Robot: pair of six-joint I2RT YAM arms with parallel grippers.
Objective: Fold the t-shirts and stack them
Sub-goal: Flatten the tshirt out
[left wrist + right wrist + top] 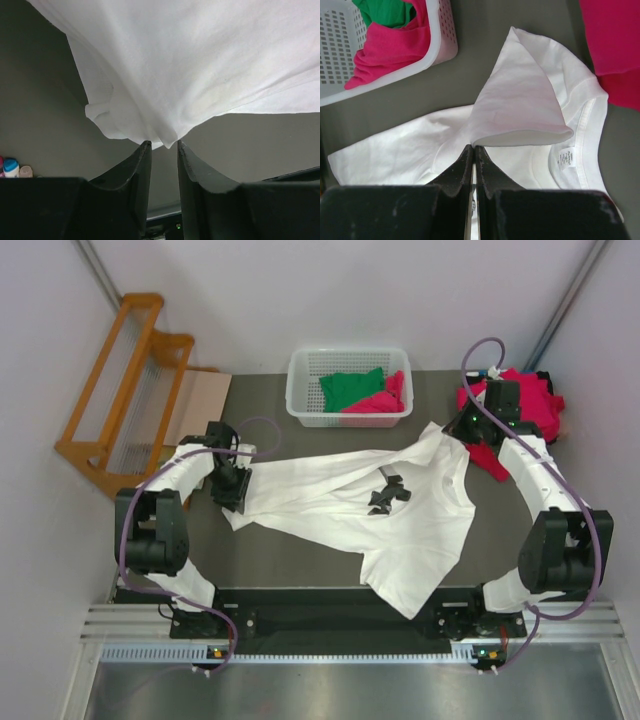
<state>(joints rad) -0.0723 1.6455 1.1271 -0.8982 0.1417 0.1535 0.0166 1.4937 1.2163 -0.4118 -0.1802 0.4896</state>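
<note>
The large white t-shirt (420,530) lies spread and rumpled across the dark table, its black chest print (388,492) facing up. My left gripper (233,488) is at the shirt's left end. In the left wrist view (164,145) its jaws stand apart, with a corner of the white cloth (200,60) just at the tips. My right gripper (462,426) is at the shirt's top right. In the right wrist view (473,146) it is shut on the edge of a folded-over sleeve (520,100). A crimson-pink pile (520,410) lies at the right.
A white lattice basket (300,390) at the back centre holds a green shirt (352,388) and a crimson-pink one (385,400); it also shows in the right wrist view (335,50). A wooden rack (120,390) leans at the back left, on the table.
</note>
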